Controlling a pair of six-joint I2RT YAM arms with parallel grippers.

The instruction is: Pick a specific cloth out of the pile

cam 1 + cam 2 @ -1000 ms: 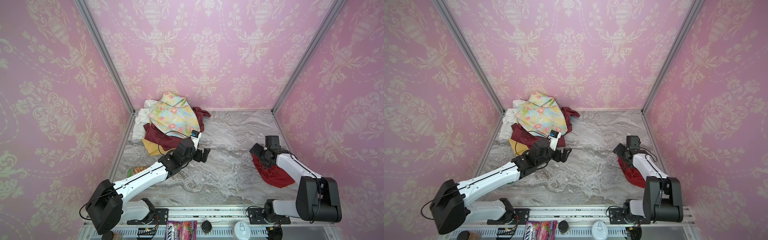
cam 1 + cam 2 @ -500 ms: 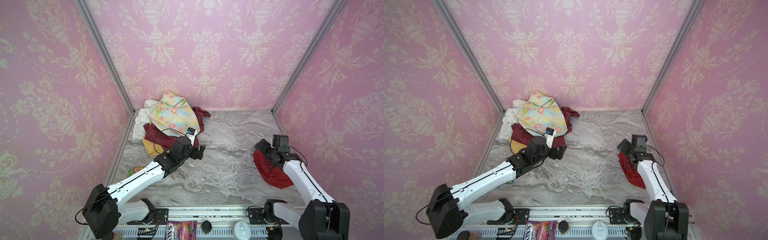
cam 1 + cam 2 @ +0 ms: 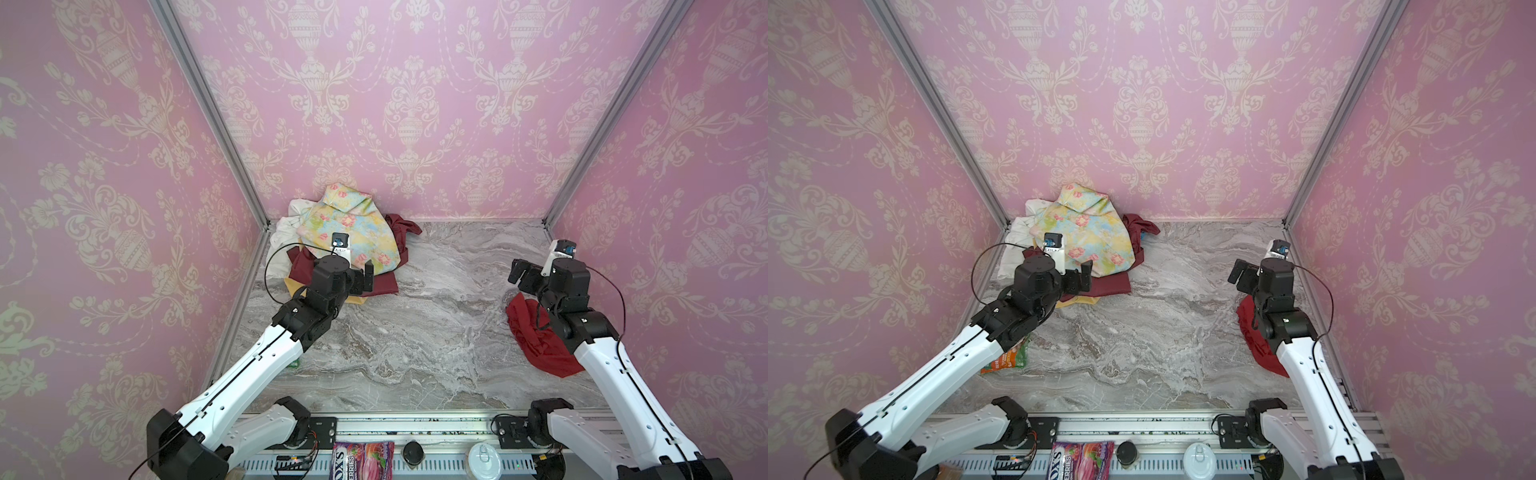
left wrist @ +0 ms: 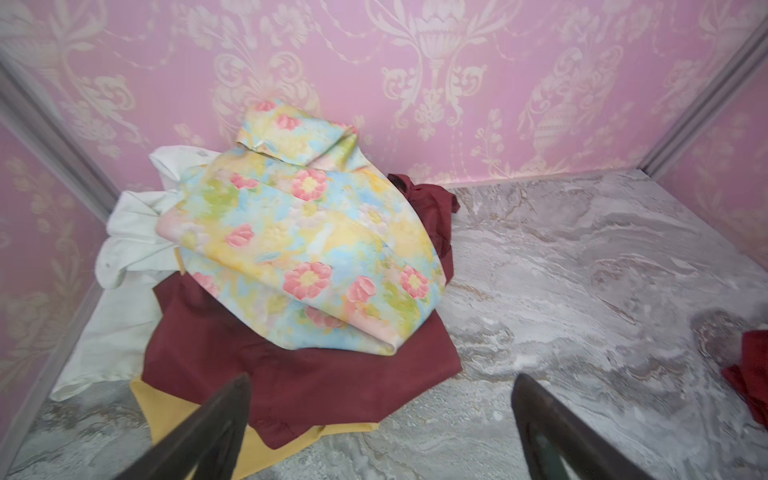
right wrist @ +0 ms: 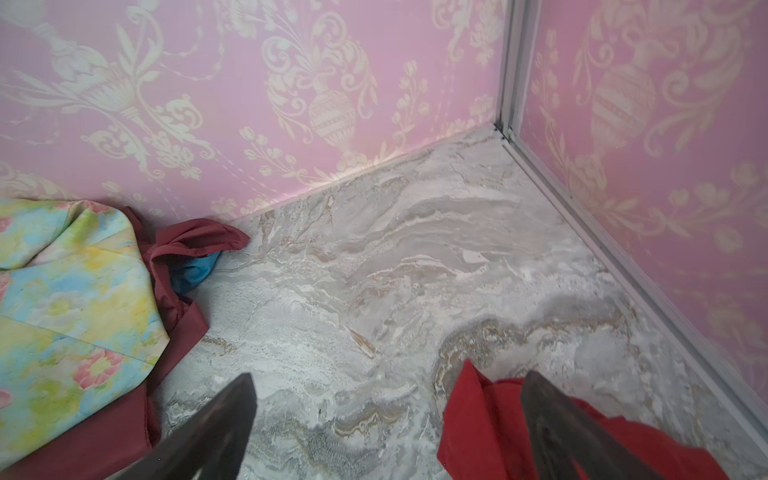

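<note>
Marble tabletop (image 3: 415,332), pink damask walls (image 3: 415,83). In both top views your left arm stretches toward the upper left, with the left gripper (image 3: 362,277) spread wide and empty, just short of the pile (image 3: 353,232). Your right arm runs up the right side, and the right gripper (image 3: 523,275) gapes wide over the far edge of the cloth (image 3: 536,340). That cloth is a crumpled bright red heap at right, well apart from the pile. An orange snack packet (image 3: 1007,357) lies under the left arm. In the left wrist view a floral cloth (image 4: 307,249) tops the maroon cloth (image 4: 299,374), white cloth (image 4: 129,257) and mustard cloth (image 4: 166,411). In the right wrist view red fabric lies under one finger (image 5: 559,424), and a blue scrap (image 5: 195,270) peeks from the maroon.
</note>
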